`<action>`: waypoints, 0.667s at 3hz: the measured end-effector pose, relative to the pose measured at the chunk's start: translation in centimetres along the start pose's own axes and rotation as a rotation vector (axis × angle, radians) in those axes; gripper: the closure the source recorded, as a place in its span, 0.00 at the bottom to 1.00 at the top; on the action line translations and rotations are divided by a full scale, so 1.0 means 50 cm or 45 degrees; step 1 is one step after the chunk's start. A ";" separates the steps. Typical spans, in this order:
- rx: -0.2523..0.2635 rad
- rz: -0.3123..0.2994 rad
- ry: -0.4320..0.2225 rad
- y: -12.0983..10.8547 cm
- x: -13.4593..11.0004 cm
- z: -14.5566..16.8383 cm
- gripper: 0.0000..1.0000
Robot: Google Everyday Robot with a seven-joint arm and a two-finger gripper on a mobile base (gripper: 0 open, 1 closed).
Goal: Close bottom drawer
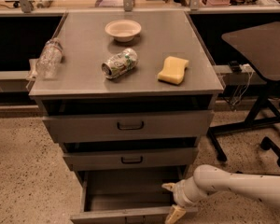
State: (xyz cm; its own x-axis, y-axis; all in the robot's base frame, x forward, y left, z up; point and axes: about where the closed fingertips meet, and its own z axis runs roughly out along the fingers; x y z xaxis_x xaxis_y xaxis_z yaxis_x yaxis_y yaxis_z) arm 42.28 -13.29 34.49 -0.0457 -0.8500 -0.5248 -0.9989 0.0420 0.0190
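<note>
The grey metal cabinet has three drawers. The bottom drawer [126, 199] is pulled far out, its inside showing empty and its front panel [126, 216] at the lower edge of the view. The middle drawer [130, 159] and top drawer [127, 125] stand slightly out. My gripper [171, 200] on the white arm [233, 185] is at the bottom drawer's front right corner, low near the floor. One cream finger [174, 214] points down by the front panel, the other [168, 187] sits over the drawer's right side.
On the cabinet top [84, 78] lie a white bowl [123, 30], a crushed can [119, 63], a yellow sponge [173, 70] and a plastic bottle [49, 58]. A dark chair with a wheeled base [261, 64] stands at the right. The floor is speckled.
</note>
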 end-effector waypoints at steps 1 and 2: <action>-0.011 0.002 -0.008 0.005 0.004 0.014 0.42; -0.011 0.002 -0.008 0.005 0.004 0.014 0.66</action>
State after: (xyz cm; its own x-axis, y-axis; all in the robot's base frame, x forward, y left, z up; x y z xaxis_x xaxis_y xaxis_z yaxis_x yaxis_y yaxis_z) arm 42.02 -13.06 33.79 -0.0476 -0.8465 -0.5303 -0.9989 0.0389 0.0276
